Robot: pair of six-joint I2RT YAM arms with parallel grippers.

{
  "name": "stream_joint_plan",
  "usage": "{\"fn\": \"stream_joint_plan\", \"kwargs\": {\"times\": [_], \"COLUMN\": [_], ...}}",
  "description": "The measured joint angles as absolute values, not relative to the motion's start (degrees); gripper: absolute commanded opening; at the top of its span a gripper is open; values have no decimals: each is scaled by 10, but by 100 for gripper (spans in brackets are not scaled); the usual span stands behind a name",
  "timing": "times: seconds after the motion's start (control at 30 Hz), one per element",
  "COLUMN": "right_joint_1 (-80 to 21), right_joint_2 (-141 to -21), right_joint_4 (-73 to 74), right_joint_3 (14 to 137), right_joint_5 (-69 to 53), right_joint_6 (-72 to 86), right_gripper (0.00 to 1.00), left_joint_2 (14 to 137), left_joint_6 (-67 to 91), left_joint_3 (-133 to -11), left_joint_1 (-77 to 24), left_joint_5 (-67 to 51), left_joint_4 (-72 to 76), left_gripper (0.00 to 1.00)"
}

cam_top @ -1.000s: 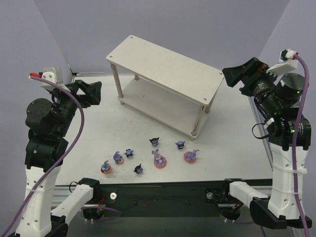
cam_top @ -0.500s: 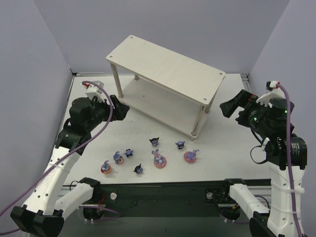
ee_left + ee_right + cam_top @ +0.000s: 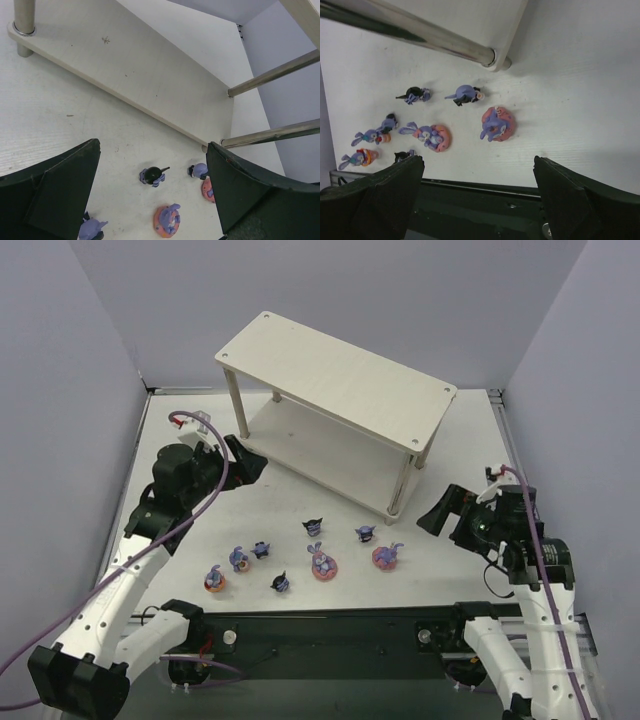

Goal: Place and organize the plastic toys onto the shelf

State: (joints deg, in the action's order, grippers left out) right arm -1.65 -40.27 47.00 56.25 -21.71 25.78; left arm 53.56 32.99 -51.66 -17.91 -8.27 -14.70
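Note:
The pale wooden shelf (image 3: 335, 380) stands at the back of the table, both tiers bare. The toys lie in a loose group in front of it. Purple rabbits on round bases (image 3: 215, 579) (image 3: 322, 564) (image 3: 386, 556) mix with small dark blue figures (image 3: 313, 527) (image 3: 365, 533) (image 3: 280, 582). My left gripper (image 3: 250, 465) is open and empty, left of the shelf and above the table. Its wrist view shows a dark figure (image 3: 152, 175) and a rabbit (image 3: 167, 220) between the fingers (image 3: 55, 195). My right gripper (image 3: 437, 515) is open and empty, right of the toys. Its wrist view shows a rabbit (image 3: 496, 124).
The shelf's lower board (image 3: 150, 75) and its thin metal legs (image 3: 420, 35) stand close behind the toys. The table's black front edge (image 3: 485, 200) runs just below the right gripper. Grey walls close in both sides.
Both arms have come down and inward. The left gripper moved right, toward the shelf's left end. The right gripper dropped from high at the right to beside the toys.

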Motion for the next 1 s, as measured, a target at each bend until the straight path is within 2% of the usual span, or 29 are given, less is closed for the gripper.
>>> {"fn": "stream_joint_plan", "kwargs": {"times": [0.17,0.4,0.63,1.0], "right_joint_1": [-55,-147,-224,-230], "right_joint_2": [-361,-379,-461,-507], "right_joint_4": [406,300,248,205], "right_joint_3": [436,339,328,319], "right_joint_5": [-279,-266,-188,-110], "right_joint_6": [279,317,314,287], "right_gripper": [97,90,78,67], "left_joint_2": [543,548,557,557], "left_joint_6": [339,339,349,356], "left_joint_3": [-510,-485,-482,-482], "left_joint_1": [-177,-163,-160,-159], "left_joint_5": [-80,-110,-128,-137], "left_joint_4": [-138,-102,-87,-65], "left_gripper": [97,97,97,97]}}
